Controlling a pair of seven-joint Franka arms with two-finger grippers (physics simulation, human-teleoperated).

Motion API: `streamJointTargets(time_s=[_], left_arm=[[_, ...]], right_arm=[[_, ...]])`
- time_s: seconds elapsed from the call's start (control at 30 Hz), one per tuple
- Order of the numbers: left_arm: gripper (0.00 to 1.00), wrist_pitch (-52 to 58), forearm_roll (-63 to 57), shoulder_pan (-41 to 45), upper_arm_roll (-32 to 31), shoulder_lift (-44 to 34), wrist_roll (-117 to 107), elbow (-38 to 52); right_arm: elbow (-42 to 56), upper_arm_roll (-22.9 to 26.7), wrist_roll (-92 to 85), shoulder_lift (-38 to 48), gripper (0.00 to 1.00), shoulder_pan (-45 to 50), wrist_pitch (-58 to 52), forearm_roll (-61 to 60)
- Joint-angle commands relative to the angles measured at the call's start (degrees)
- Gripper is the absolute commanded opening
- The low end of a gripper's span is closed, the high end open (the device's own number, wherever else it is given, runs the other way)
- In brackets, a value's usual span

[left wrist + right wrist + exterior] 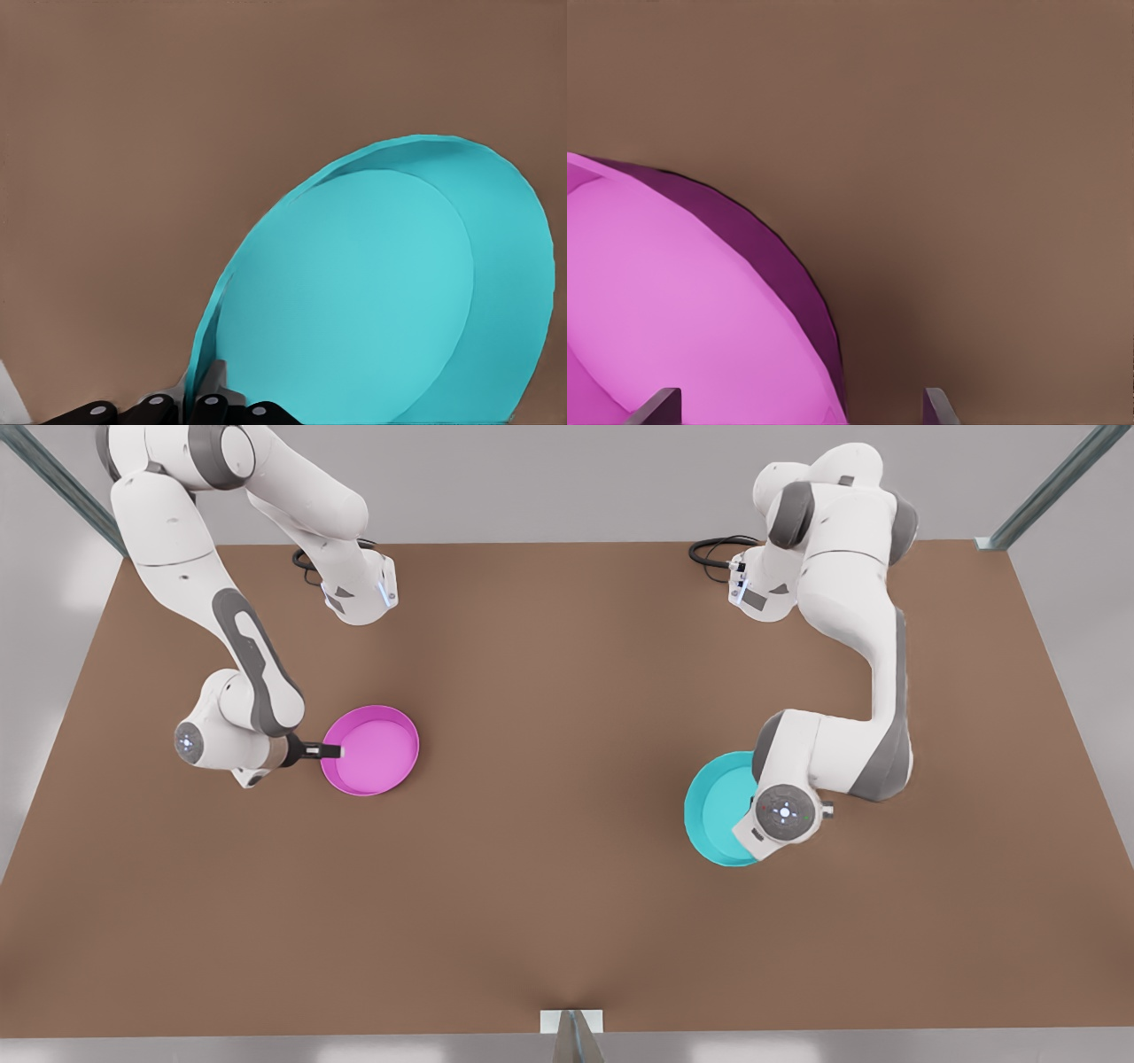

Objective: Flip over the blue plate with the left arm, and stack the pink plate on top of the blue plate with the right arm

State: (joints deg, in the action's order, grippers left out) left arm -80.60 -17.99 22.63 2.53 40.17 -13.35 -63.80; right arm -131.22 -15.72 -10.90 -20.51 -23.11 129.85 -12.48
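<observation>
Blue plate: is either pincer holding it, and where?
The left pincer is shut on the blue plate at its rim, holding it tilted. The right pincer is open beside the pink plate.

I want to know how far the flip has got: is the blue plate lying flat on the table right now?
No: in the left wrist view the blue plate is tilted up, its rim pinched by the left gripper.

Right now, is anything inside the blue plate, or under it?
The blue plate is empty inside: a bare turquoise base and rim. It is tilted, with its rim pinched in the left gripper. Beyond it is brown table; the left arm covers its right edge in the front view.
</observation>
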Motion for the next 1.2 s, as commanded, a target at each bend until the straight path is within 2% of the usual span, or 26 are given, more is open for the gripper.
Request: streamJointTargets(time_s=[0.0, 0.2, 0.4, 0.43, 0.47, 0.53, 0.67, 0.83, 0.9, 1.07, 1.17], left_arm=[[0.26, 0.0, -5.5, 1.0, 0.1, 0.0, -0.7, 0.0], [0.26, -0.1, -23.4, 15.2, -0.1, 0.4, -14.6, -0.3], [0.26, 1.1, -35.4, 23.4, -0.1, 2.2, -39.8, -4.8], [0.26, 2.6, -36.6, 25.5, -0.1, 2.6, -43.9, -5.5], [0.26, 3.2, -36.7, 26.8, -0.1, 3.1, -47.9, -5.5], [0.26, 4.6, -36.7, 28.7, -0.1, 4.5, -55.5, -5.6], [0.26, 4.4, -38.5, 32.0, -0.1, 6.9, -65.9, -5.5], [0.25, 13.4, -42.5, 36.6, -0.1, 11.0, -50.5, -5.5], [0.25, 15.8, -44.3, 37.7, -0.1, 12.3, -48.0, -5.5], [0.25, 18.9, -50.2, 39.9, -0.1, 16.5, -47.8, -5.2], [0.25, 18.4, -53.3, 40.9, -0.2, 17.5, -47.8, -4.2]], right_arm=[[0.0, 0.0, 0.0, -0.1, 1.0, 0.0, 0.0, 0.0], [-0.7, -0.1, 0.0, -0.6, 1.0, 0.1, 1.1, 0.0], [-0.6, -0.1, -0.2, -0.7, 1.0, 0.1, 1.0, 0.0], [-0.5, -0.1, -0.4, -0.7, 0.99, 0.2, 1.0, 0.0], [-0.5, -0.1, -0.4, -0.7, 0.92, 0.3, 1.0, 0.0], [-0.5, -0.1, -0.4, -0.7, 0.85, 0.3, 1.0, 0.0], [-0.4, -0.1, -0.4, -0.8, 0.81, 0.6, 1.0, 0.0], [0.1, -0.1, -0.4, -1.7, 0.81, 0.9, 1.0, 0.0], [0.1, -0.1, -0.4, -1.9, 0.77, 0.7, 1.0, 0.0], [0.4, -0.1, -2.1, -2.1, 0.58, 0.5, 1.0, 0.0], [0.5, -0.1, -2.5, -2.3, 0.5, 0.3, 1.0, 0.0]])
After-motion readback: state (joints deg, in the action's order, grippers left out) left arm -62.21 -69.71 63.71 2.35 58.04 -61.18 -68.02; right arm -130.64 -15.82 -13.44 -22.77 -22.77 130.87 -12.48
